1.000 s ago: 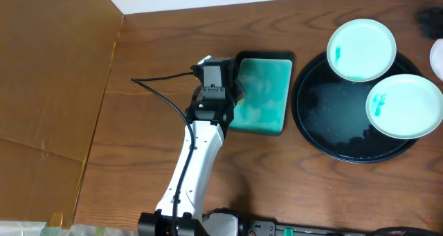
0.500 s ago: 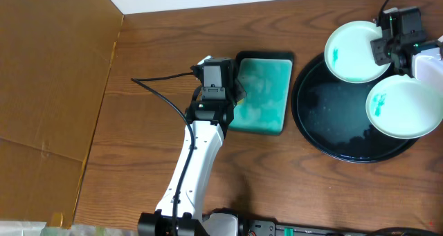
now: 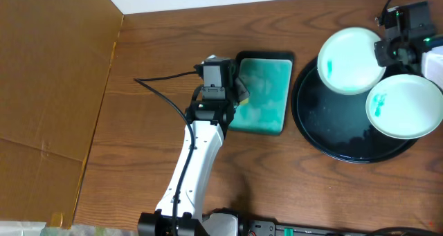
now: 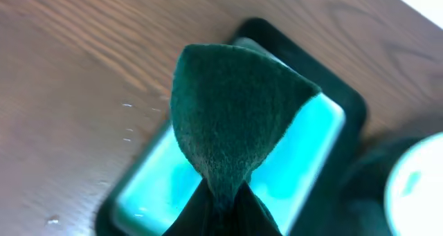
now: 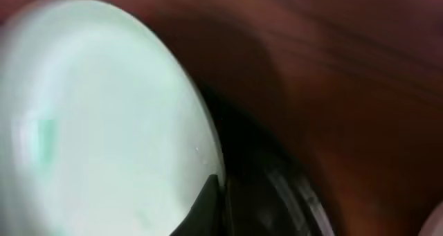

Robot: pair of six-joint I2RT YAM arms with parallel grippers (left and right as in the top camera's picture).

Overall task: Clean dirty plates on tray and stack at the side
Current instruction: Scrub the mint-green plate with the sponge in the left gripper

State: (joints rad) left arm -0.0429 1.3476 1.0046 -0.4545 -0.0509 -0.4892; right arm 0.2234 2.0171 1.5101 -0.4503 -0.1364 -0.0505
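Observation:
Two pale mint plates show in the overhead view. The far plate (image 3: 348, 60) hangs over the upper left rim of the round black tray (image 3: 325, 135), and my right gripper (image 3: 385, 56) is shut on its right edge. In the right wrist view a dark finger (image 5: 205, 203) lies on that plate's (image 5: 104, 118) rim, and a teal smear (image 5: 46, 135) marks its left side. The near plate (image 3: 405, 106) lies on the tray's right half with a teal smear. My left gripper (image 3: 237, 89) is shut on a dark green sponge (image 4: 235, 111) above the teal dish (image 4: 308, 160).
The rectangular teal dish (image 3: 266, 97) sits just left of the tray. A black cable (image 3: 163, 80) runs over the table left of my left arm. A brown cardboard wall (image 3: 48, 77) stands along the left side. The table's back edge is close behind the tray.
My right arm has come in from the right and shut on the far plate's edge. That plate has shifted left and toward the front, farther in over the tray. The left arm holds still.

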